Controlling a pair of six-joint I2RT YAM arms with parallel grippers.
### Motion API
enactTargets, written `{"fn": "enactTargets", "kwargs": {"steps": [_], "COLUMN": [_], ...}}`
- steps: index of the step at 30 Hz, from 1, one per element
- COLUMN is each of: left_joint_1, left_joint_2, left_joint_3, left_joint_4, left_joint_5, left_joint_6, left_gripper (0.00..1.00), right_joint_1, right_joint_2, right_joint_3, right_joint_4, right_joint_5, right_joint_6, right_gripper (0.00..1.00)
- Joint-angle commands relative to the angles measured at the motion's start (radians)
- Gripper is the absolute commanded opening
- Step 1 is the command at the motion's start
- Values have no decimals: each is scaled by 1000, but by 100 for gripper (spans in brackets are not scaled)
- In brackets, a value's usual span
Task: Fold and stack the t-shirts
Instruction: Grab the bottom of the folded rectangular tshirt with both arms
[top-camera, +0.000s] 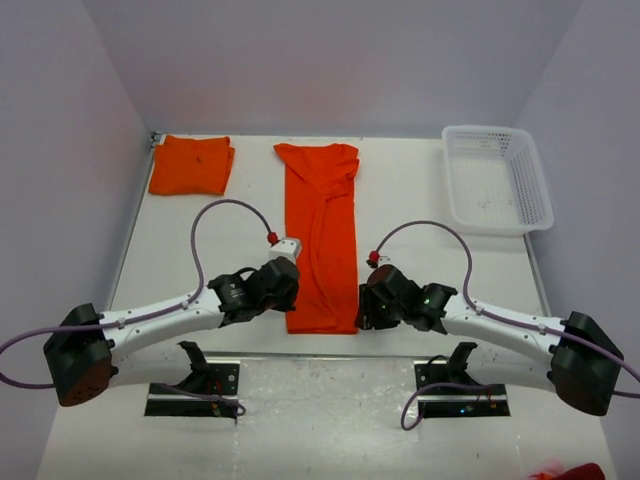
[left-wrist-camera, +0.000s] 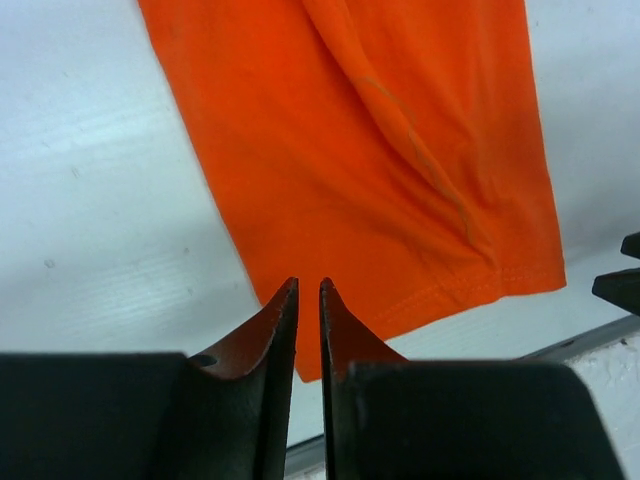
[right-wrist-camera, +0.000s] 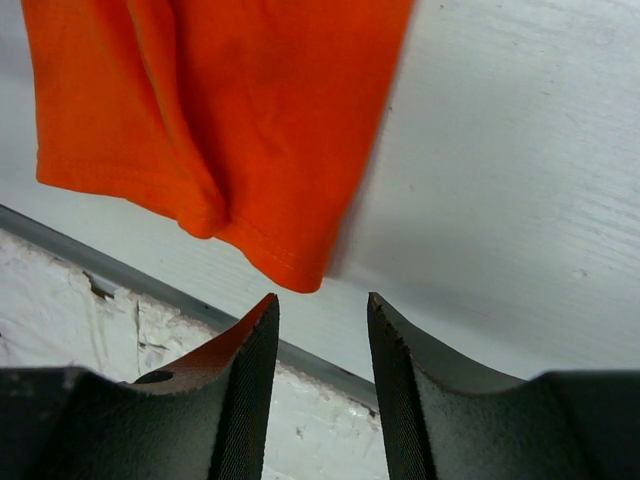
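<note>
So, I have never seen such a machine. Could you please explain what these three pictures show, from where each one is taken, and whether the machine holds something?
You see two robot arms fixed at the near edge of a white table. The large picture comes from a camera above and behind them. The other two come from small cameras on each wrist, looking past that arm's own two fingers.

On the table lies a long orange t-shirt, folded into a narrow strip, between the arms. A second, folded t-shirt sits at the far left corner, and a white basket at the far right.

The left gripper is nearly closed, with nothing between its fingers. The right gripper is open, just off the strip's near corner. Neither holds anything.
</note>
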Motion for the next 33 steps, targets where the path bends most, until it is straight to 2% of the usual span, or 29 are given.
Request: {"fn": "enactTargets", "kwargs": {"steps": [1, 6, 9, 17, 23, 25, 33], "left_joint_1": [-70, -187, -251, -369, -408, -422, -446], "left_joint_2": [49, 157, 171, 244, 362, 416, 487], "left_joint_3": [27, 75, 95, 184, 242, 277, 324], "left_joint_4": [-85, -200, -258, -442, -493, -539, -602], "left_joint_5": [-84, -155, -202, -307, -331, -356, -431], "left_joint_6": [-119, -256, -338, -501, -550, -572, -607], "left_gripper": [15, 23, 27, 31, 33, 39, 41], "right_joint_1": [17, 37, 43, 45, 46, 45, 45], "right_joint_2": [26, 72, 73, 106, 123, 109, 101], "right_joint_3": [-3, 16, 13, -3, -7, -13, -48], "right_joint_4": [63, 60, 65, 108, 117, 117, 155], "right_joint_5": [-23, -23, -23, -23, -23, -23, -54], "right_joint_6": [22, 25, 28, 27, 25, 24, 34], "right_gripper": [43, 43, 44, 44, 44, 44, 45]}}
